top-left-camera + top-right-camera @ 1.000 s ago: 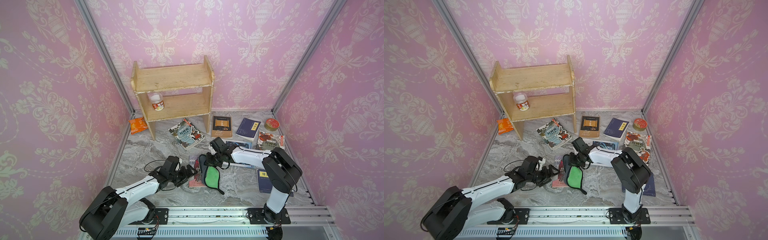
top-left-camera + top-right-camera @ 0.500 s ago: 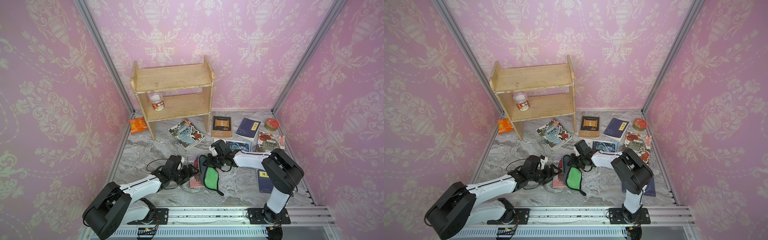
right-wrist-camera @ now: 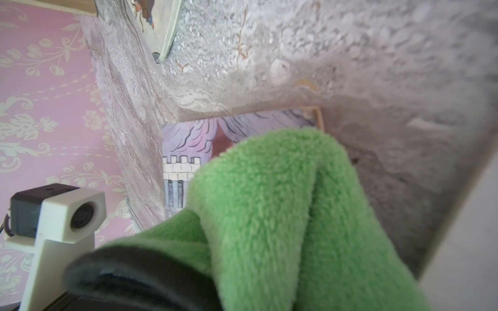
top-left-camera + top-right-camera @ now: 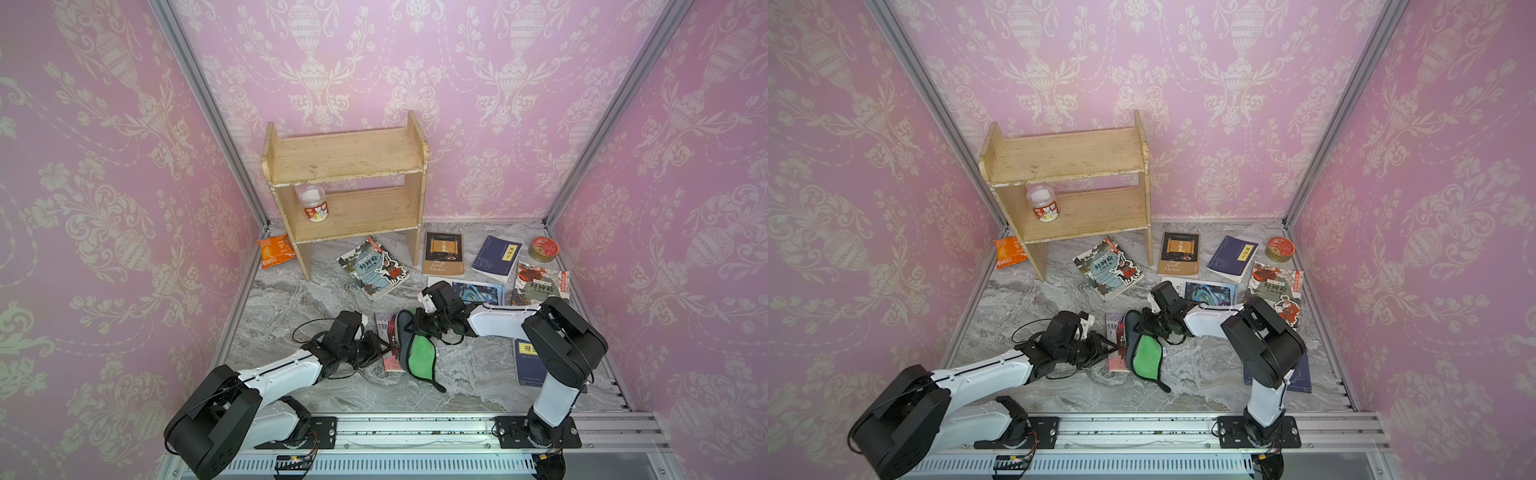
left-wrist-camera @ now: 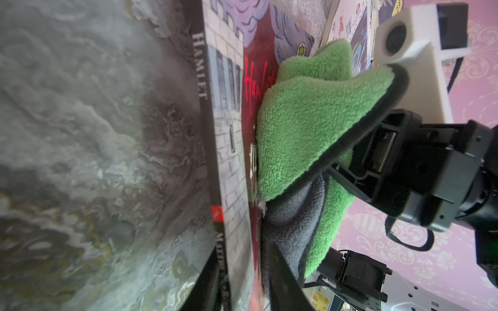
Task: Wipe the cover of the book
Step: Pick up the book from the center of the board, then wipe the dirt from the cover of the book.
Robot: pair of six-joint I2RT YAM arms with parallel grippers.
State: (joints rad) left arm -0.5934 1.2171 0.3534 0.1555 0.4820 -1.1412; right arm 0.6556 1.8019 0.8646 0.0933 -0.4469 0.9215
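In a top view, the book [image 4: 384, 332] lies front-centre on the table [image 4: 478, 374] under a green cloth [image 4: 417, 357] clamped in the right pincer [image 4: 415, 326]; in the left wrist view, the left pincer [image 5: 239, 258] straddles the book's [image 5: 231, 161] spine, though I cannot tell whether it is pinching; in the right wrist view, bare cover [image 3: 188, 145] lies beyond the cloth [image 3: 269, 215], so the wipe likely goes best with the book pinned and flat sweeps.

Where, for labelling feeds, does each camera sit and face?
Both top views: high over the front rail, down onto the table; left arm, right arm show.
Left wrist: low, along the Hamlet book toward green cloth and right gripper; own fingers show.
Right wrist: over cloth onto book; left wrist camera shows.
All share book and cloth.
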